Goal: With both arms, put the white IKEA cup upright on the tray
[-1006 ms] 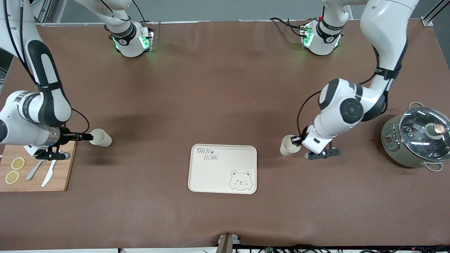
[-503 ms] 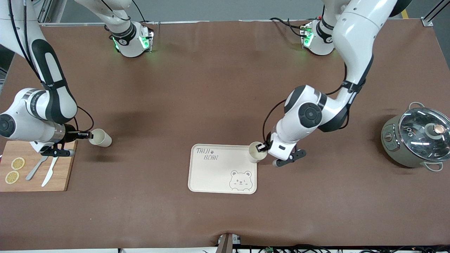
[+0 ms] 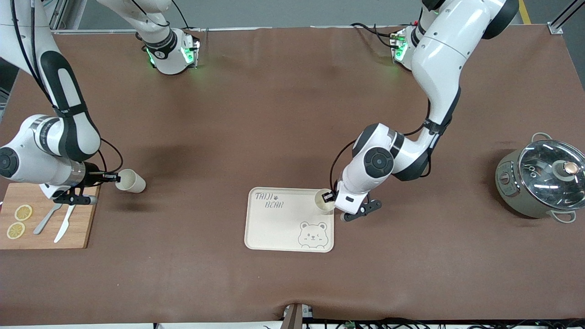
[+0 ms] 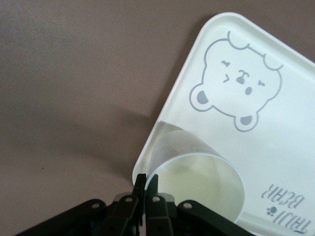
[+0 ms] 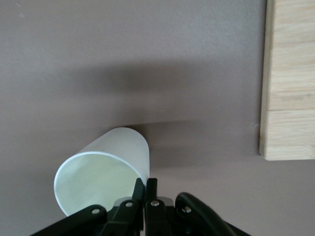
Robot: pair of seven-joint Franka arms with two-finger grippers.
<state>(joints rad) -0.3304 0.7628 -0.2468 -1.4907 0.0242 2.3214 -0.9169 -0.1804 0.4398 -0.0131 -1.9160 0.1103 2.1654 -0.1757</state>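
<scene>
Brown table [image 3: 283, 114]: carries all items listed. Grey cooking pot with glass lid [image 3: 541, 182]: at the table edge toward the left arm's end. Wooden cutting board [image 3: 45, 224]: at the table edge toward the right arm's end, bearing two lemon slices [image 3: 19, 221], a fork [image 3: 45, 220] and a knife [image 3: 64, 224]. Cream tray [image 3: 283, 228]: lettered "TAIJI BEAR" with a bear face, mid-table near the edge closest to the front camera. First white cup [image 3: 324, 201]: over the tray's corner nearest the left arm's base, mouth up; whether it rests on the tray cannot be told. Second white cup [image 3: 130, 180]: tilted, beside the board's corner. Left gripper [image 3: 328, 196]: fingers pinched on the first cup's rim. Right gripper [image 3: 112, 176]: fingers pinched on the second cup's rim.
</scene>
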